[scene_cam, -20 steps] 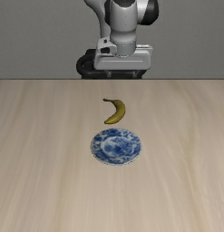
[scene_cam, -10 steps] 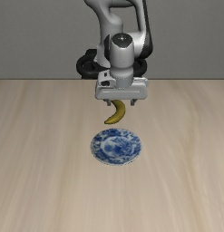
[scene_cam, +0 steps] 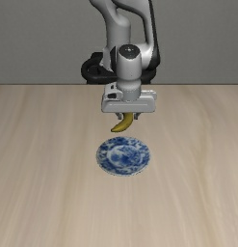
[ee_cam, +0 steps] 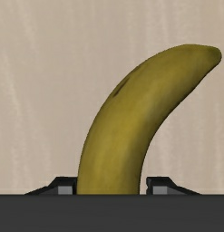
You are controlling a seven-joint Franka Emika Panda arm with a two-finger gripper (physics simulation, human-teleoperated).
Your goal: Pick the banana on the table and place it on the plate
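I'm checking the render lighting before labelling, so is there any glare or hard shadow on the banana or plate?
Exterior view: soft, even light, no glare on the plate, no hard shadow on the table around the banana under the gripper. Wrist view: banana brighter toward its tip, duller nearer the gripper, no glare spot.

Jaws around the yellow-green banana (ee_cam: 131, 127), which arcs away from them, tip curling over the pale wooden bench (ee_cam: 32, 82).
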